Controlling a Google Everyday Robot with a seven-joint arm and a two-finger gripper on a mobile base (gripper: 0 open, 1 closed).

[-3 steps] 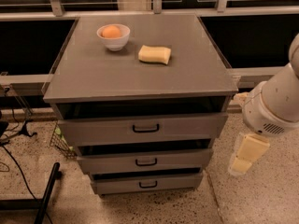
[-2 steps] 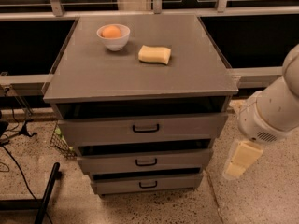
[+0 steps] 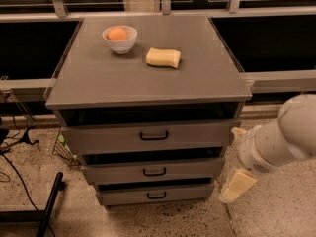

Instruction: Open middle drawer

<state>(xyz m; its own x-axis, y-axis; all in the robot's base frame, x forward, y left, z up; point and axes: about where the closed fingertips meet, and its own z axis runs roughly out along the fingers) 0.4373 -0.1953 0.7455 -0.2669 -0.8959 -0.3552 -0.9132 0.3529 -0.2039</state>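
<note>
The grey cabinet has three flat-fronted drawers, each with a small black bar handle. The middle drawer (image 3: 154,171) sits between the taller top drawer (image 3: 153,136) and the narrower bottom drawer (image 3: 156,195). A dark gap shows above its front. My gripper (image 3: 237,184), cream-coloured at the end of the white arm (image 3: 276,139), hangs to the right of the cabinet. It is level with the lower two drawers and just off the cabinet's right side. It touches no handle.
On the cabinet top (image 3: 98,83) stand a white bowl (image 3: 119,38) with an orange in it and a yellow sponge (image 3: 163,58). A black pole (image 3: 49,204) and cables lie on the speckled floor at the left. A ledge and dark windows run behind the cabinet.
My arm has moved left and down, bringing the gripper closer to the cabinet's lower right side. The drawers have not moved.
</note>
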